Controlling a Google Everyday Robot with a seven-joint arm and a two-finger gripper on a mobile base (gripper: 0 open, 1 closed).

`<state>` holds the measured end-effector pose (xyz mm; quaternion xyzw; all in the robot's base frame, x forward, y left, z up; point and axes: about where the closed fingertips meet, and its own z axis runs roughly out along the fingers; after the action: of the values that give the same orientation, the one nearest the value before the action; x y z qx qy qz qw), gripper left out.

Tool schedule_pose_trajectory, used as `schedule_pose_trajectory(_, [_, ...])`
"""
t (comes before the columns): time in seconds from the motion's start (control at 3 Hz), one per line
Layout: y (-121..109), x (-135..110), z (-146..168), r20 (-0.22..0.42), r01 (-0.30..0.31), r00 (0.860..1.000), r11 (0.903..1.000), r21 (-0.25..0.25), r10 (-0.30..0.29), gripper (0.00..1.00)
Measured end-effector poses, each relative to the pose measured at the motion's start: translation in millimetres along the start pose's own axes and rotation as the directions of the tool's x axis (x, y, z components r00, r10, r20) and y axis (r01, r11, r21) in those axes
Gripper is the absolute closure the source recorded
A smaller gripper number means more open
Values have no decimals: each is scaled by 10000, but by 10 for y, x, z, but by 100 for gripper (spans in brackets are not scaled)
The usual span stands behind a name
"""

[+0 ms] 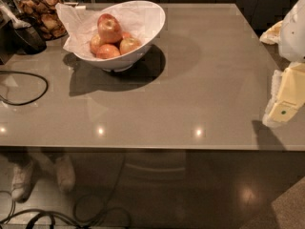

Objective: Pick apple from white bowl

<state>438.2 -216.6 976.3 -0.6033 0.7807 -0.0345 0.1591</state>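
Note:
The white bowl [151, 30] stands at the back left of the glossy grey table [190, 94], lined with crumpled white paper. It holds a pile of several apples. The apple [109, 28], the largest one, red with yellow patches, lies on top of the pile at the back. The smaller apples [114, 47] lie below it at the front. My gripper [285, 106], a white and pale yellow part of the arm, hangs at the far right edge of the table, far from the bowl and holding nothing that I can see.
A dark container of brown snacks [42, 11] stands at the back left corner, with a dark scoop-like object [26, 36] in front of it. A black cable loop [26, 87] lies on the table's left side. Feet in light shoes [24, 178] and cables [57, 216] show below.

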Motion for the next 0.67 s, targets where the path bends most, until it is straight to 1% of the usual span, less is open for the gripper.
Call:
schedule_pose_trajectory(0.33, [0, 0, 0, 0, 0, 10000, 10000, 0, 0, 0])
schedule_pose_trajectory(0.67, [-196, -140, 46, 241, -247, 9994, 9997, 12, 247, 0])
